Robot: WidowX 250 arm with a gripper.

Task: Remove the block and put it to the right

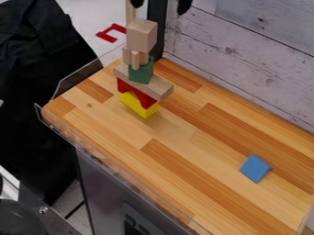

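Blue block [255,168] inside tabletop [202,137] edges, well apart from tower [141,72]

Block stack [141,73] rear left — lone block [255,169] front right

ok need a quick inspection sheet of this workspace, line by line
surface: wooden table, striped planks, clear guard along its left edge
job's things: stack standing at the far left, yellow block lowest, then red block, wooden plank, green block, small wooden pieces, larger wooden block above; blue block apart, at right
clutter: red piece beyond the table edge
gripper: at top edge, open, holding nothing
cables: thin dark line on the floor, cannot tell whether a cable
surroundings: plank wall, black cloth at left
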